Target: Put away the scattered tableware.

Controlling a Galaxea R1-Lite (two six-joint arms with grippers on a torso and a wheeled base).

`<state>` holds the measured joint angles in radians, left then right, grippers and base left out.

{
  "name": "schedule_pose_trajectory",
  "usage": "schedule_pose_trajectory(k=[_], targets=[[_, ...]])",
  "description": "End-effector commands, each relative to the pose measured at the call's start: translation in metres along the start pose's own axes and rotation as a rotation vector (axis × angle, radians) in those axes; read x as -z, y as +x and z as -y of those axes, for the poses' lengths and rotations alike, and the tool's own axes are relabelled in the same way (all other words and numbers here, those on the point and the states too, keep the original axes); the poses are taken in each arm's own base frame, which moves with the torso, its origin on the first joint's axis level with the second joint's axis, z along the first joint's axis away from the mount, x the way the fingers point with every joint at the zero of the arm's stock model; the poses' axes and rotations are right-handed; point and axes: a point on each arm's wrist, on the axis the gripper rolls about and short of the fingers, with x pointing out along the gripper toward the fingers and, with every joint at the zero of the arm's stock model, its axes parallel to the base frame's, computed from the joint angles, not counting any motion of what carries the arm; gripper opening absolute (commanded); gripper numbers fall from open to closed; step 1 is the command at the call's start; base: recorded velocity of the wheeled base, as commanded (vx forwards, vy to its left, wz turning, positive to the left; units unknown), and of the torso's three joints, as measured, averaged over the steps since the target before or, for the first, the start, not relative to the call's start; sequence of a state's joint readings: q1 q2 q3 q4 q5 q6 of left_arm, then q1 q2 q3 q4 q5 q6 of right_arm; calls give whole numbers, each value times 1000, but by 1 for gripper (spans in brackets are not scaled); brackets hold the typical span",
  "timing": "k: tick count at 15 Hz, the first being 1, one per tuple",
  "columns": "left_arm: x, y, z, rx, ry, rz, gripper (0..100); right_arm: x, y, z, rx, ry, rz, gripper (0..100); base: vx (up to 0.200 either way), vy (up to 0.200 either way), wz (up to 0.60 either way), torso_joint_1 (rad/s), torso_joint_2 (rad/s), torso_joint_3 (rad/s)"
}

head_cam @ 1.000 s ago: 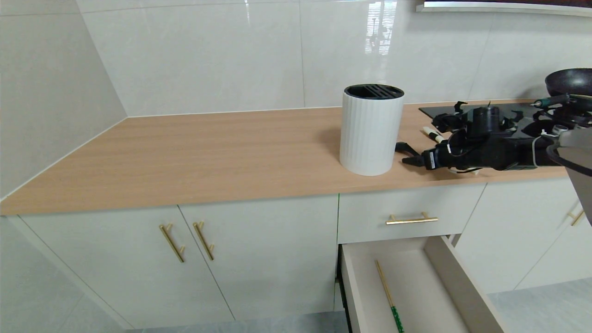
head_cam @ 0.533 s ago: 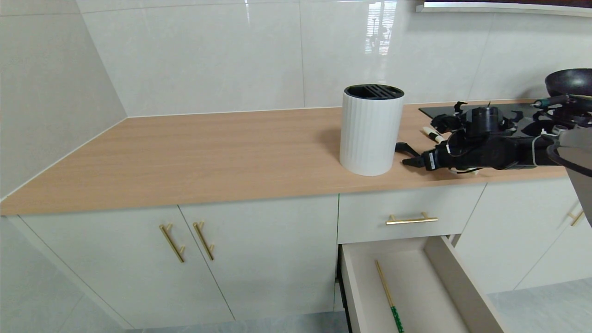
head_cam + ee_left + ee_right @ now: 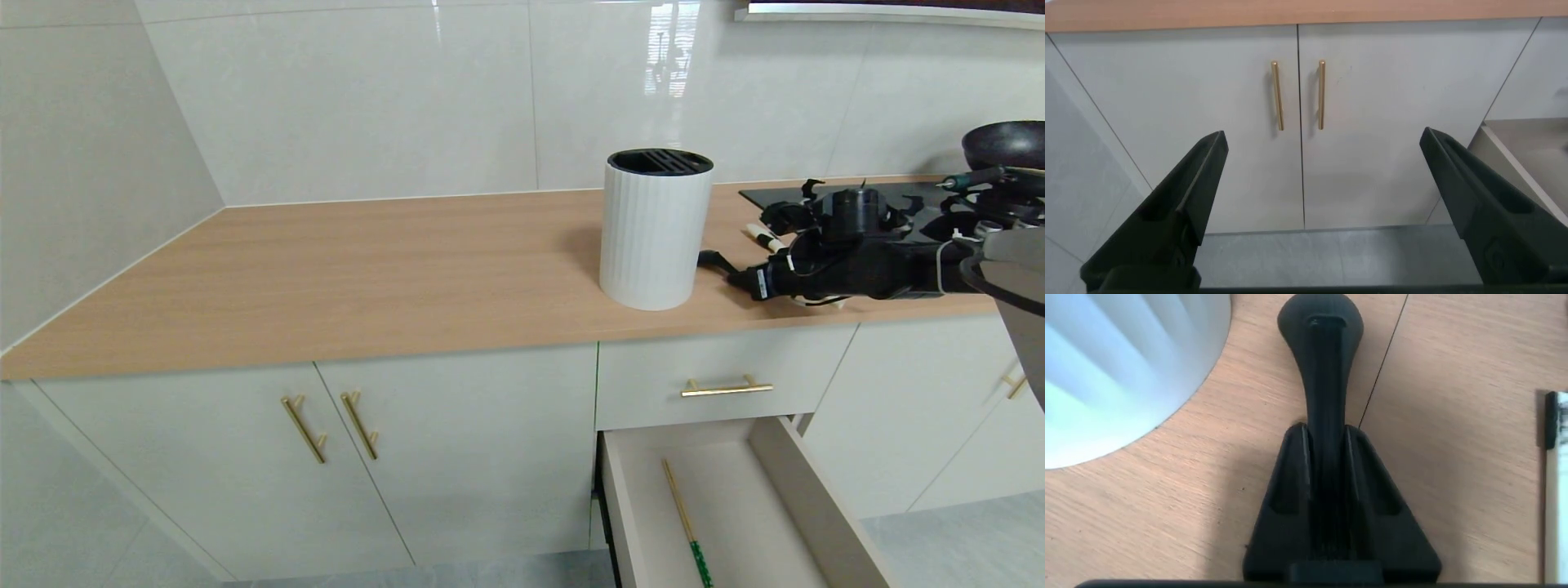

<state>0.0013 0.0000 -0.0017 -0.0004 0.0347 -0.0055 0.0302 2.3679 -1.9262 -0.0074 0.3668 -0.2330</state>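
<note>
A black utensil handle (image 3: 1317,327) with a rounded end lies on the wooden counter (image 3: 408,261), just right of the white ribbed utensil holder (image 3: 653,237). My right gripper (image 3: 1327,437) is shut on this handle, low over the counter (image 3: 1208,498); the rest of the utensil is hidden under the gripper. From the head view, the right gripper (image 3: 739,276) sits beside the holder with the handle tip (image 3: 709,259) poking out toward it. A white and black utensil (image 3: 763,237) lies behind the arm. My left gripper (image 3: 1323,204) is open, facing the cabinet doors (image 3: 1298,147).
The lower drawer (image 3: 775,474) stands open under the counter, with a pair of green-tipped chopsticks (image 3: 684,518) inside. A black cooktop (image 3: 784,196) and a dark pan (image 3: 1008,143) are at the far right. Tiled walls back the counter.
The right gripper's fingers have drawn together on the black handle; the lower finger that stuck out before is now pulled in.
</note>
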Motion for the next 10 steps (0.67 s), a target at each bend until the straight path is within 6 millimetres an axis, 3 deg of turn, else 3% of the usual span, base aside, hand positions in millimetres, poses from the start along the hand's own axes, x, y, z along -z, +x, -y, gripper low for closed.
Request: schedule_pose_trajectory(k=[1, 3, 6, 8, 10], targets=[[0, 0, 0, -1, -1, 1, 100, 1, 2, 0, -1, 1, -3, 0, 0, 0, 0, 0, 0, 0], [0, 0, 0, -1, -1, -1, 100, -4, -2, 2, 50, -3, -1, 0, 0, 0, 0, 0, 0, 0], [0, 0, 0, -1, -1, -2, 100, -25, -25, 1, 164, 7, -1, 0, 0, 0, 0, 0, 0, 0], [0, 0, 0, -1, -1, -1, 100, -41, -45, -4, 175, 60, 9, 0, 0, 0, 0, 0, 0, 0], [0, 0, 0, 1, -1, -1, 100, -64, -82, -14, 245, 171, 10, 0, 0, 0, 0, 0, 0, 0]])
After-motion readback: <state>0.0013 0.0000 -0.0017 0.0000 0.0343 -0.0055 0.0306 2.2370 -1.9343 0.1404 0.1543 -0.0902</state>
